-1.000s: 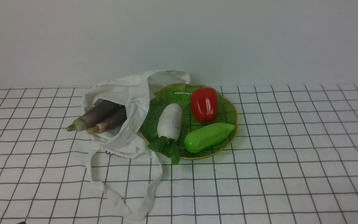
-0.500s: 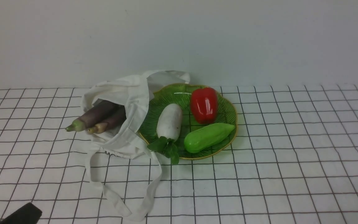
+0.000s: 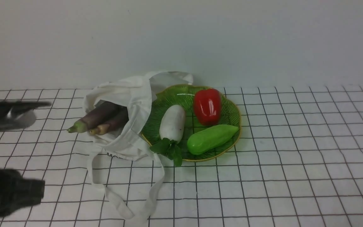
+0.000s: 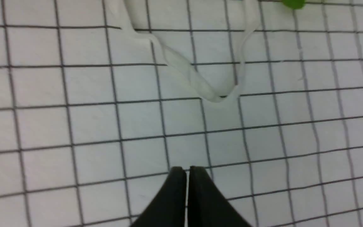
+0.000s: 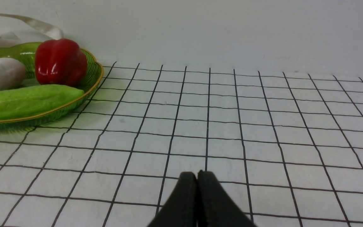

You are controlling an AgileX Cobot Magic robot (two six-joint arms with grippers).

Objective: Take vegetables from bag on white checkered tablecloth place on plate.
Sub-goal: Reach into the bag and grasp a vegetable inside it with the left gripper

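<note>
Two dark purple eggplants lie side by side in the mouth of the white bag (image 3: pixel 128 94), one with a pale green tip (image 3: pixel 95 118), one with a tan tip (image 3: pixel 112 124). The bag lies on the checkered tablecloth (image 3: pixel 295 157), overlapping the left edge of the green plate (image 3: pixel 232 108). My left gripper (image 3: pixel 43 104) is blurred, left of the bag and apart from it; in the left wrist view (image 4: pixel 187 170) its jaws are shut and empty above the cloth, short of the bag's strap (image 4: pixel 200 82). My right gripper (image 5: pixel 196 175) is shut and empty, right of the plate (image 5: pixel 90 78).
On the plate lie a white radish (image 3: pixel 172 123) with green leaves, a red bell pepper (image 3: pixel 206 105) and a light green vegetable (image 3: pixel 211 138). The bag's strap (image 3: pixel 124 201) loops toward the front edge. A pale wall stands behind.
My left arm has come into the front view from the lower left and risen, its fingers still lower in the view than the bag's mouth. The bag, vegetables and plate have not moved.
</note>
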